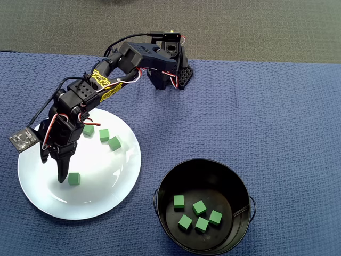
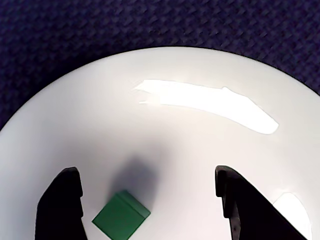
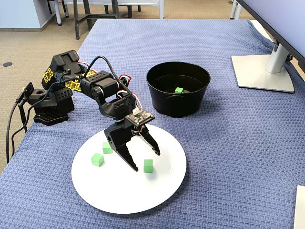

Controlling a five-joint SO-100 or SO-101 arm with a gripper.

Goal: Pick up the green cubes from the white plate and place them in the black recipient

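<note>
The white plate (image 1: 98, 198) (image 3: 119, 196) (image 2: 75, 125) lies at the left of the overhead view. On it are several green cubes: three in a row (image 1: 104, 135) near its far edge and one apart (image 1: 74, 178) (image 3: 148, 165). My gripper (image 1: 53, 169) (image 3: 144, 160) (image 2: 145, 172) hangs open just over the plate. In the wrist view the lone cube (image 2: 121, 216) lies between the jaws, nearer the left finger and untouched. The black recipient (image 1: 230, 180) (image 3: 176, 107) stands beside the plate and holds several green cubes (image 1: 199, 207).
A blue woven cloth (image 1: 256, 117) covers the table. The arm's base (image 1: 173, 72) (image 3: 47, 112) stands at the table's edge beyond the plate. A monitor stand (image 3: 264, 71) sits at the far right of the fixed view.
</note>
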